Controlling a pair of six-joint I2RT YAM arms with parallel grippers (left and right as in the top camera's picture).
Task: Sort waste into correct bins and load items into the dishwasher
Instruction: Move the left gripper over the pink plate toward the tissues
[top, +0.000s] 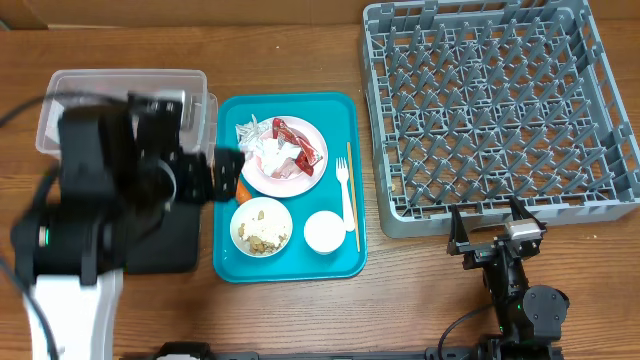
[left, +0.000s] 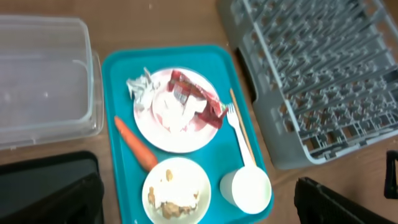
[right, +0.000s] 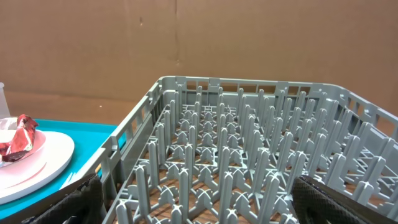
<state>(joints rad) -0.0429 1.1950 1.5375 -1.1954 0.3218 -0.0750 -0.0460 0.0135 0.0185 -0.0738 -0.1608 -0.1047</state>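
Left gripper (top: 222, 176) is hovering open over the carrot (left: 135, 144) lying on the teal tray (left: 121, 177) beside the plate (left: 180, 142); right gripper (top: 488, 236) is idling open by the dish rack (top: 500, 110). Best pinching the carrot mid-length, crosswise.

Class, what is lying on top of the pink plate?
Crumpled white napkins and a shiny red wrapper lie on the pink plate; whatever is beneath them is covered.

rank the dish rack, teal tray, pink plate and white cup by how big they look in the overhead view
1. dish rack, clearly largest
2. teal tray
3. pink plate
4. white cup, smallest

All rest at about table level, so nearness hardly affects this order.
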